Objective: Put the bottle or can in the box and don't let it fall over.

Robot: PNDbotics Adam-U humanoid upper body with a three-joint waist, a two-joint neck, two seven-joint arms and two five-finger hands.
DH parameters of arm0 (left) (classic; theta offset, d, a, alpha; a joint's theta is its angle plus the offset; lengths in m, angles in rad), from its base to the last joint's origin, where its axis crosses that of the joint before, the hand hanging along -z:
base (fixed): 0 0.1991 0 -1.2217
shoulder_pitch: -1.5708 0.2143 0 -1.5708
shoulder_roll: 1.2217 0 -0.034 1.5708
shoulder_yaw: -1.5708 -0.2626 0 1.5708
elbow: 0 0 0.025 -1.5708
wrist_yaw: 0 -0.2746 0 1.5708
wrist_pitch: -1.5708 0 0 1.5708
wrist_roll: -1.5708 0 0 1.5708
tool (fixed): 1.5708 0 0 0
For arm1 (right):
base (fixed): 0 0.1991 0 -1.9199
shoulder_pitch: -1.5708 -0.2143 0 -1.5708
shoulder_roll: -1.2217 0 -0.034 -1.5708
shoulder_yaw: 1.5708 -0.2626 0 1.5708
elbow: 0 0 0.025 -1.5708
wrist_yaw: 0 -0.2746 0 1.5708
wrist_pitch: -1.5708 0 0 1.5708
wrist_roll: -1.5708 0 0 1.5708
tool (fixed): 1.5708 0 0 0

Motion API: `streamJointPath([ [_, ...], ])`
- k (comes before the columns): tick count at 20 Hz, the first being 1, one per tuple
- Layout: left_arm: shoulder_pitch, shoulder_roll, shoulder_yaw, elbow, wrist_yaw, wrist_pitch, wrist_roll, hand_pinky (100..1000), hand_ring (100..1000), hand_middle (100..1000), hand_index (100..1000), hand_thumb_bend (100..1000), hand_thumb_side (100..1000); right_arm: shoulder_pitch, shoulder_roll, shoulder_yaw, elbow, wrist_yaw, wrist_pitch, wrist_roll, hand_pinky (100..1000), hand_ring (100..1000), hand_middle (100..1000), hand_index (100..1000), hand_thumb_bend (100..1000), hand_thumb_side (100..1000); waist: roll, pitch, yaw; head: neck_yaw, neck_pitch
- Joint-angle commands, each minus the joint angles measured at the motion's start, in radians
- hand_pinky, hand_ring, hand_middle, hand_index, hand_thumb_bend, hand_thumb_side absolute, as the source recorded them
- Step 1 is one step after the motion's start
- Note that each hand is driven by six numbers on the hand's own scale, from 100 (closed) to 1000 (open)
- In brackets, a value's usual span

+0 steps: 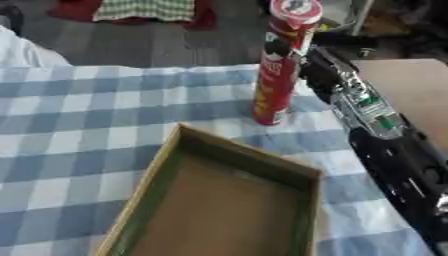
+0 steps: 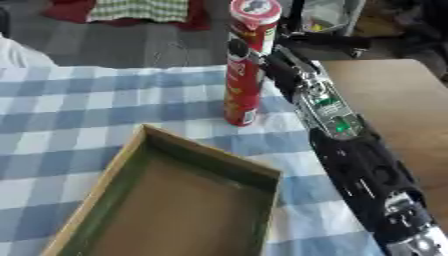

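Note:
A tall red can point(image 1: 276, 85) with a red lid stands upright on the blue and white checked cloth point(image 1: 105, 110), beyond the far corner of the box. The box point(image 1: 248, 151) is a shallow open cardboard tray with green inner walls and nothing inside; it lies near the front edge. My right arm comes in from the lower right, and my right hand point(image 1: 308, 52) sits against the can's upper right side, curled round it and in plain view. The left hand shows in neither view.
A bare brown tabletop point(image 2: 394, 100) lies to the right of the cloth, under my right arm. Beyond the table's far edge is grey floor with a red and green checked fabric point(image 1: 144, 9). Something white point(image 1: 22, 50) shows at the far left.

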Motion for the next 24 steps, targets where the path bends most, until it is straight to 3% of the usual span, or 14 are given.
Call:
streamJointPath([
  [1, -0.003, 0.016, 0.01, -0.021, -0.006, -0.003, -0.002, 1000, 1000, 892, 794, 293, 674, -0.019, -0.017, -0.002, -0.02, -0.018, 0.003, -0.014, 918, 923, 842, 739, 1000, 455, 0.002, -0.017, 0.002, -0.001, -0.011],
  [7, -0.001, 0.015, 0.012, -0.021, -0.006, -0.004, -0.002, 1000, 1000, 892, 794, 288, 677, -0.017, -0.019, -0.003, -0.022, -0.012, 0.025, -0.029, 907, 833, 712, 653, 983, 361, 0.002, -0.016, 0.003, 0.0, -0.008],
  [16, 0.002, 0.016, 0.012, -0.021, -0.006, -0.005, -0.004, 1000, 1000, 892, 794, 279, 681, -0.015, -0.023, -0.006, -0.025, -0.034, 0.072, -0.111, 915, 747, 587, 482, 822, 223, 0.003, -0.018, 0.002, -0.004, -0.007],
  [18, 0.002, 0.016, 0.013, -0.021, -0.006, -0.005, -0.005, 1000, 1000, 892, 794, 277, 681, -0.014, -0.022, -0.006, -0.028, -0.048, 0.069, -0.128, 915, 734, 574, 463, 815, 217, 0.003, -0.018, 0.003, -0.004, -0.007],
  [24, 0.002, 0.015, 0.013, -0.021, -0.007, -0.005, -0.006, 1000, 1000, 891, 793, 272, 682, -0.012, -0.023, -0.005, -0.03, -0.089, 0.039, -0.176, 879, 574, 463, 323, 781, 188, 0.001, -0.02, 0.005, -0.004, -0.005],
])
